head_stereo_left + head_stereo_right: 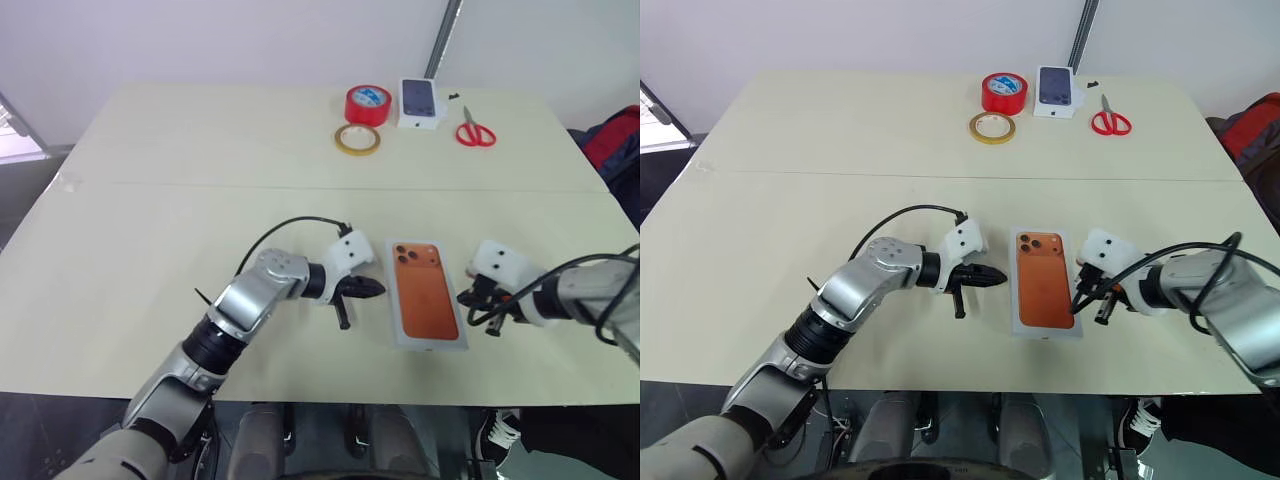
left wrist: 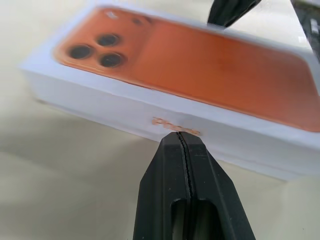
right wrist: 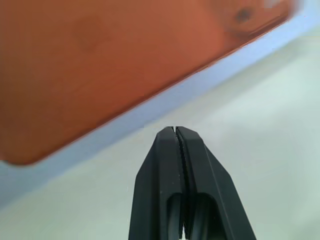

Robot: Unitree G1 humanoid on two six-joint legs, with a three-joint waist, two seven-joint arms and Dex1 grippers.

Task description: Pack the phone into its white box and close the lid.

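Phone [image 1: 426, 292] lay in its box [image 1: 396, 335] near the bench's front edge, looking rigid, slick, best held by its long edges; both grippers [image 1: 368, 289] [image 1: 468, 297] flanked it, shut and empty.

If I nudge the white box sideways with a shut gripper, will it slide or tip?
Probably slide: the white box is low and lies flat on the smooth table. It looks like stiff card with straight walls, so it likely won't buckle. A push near one end may turn it.
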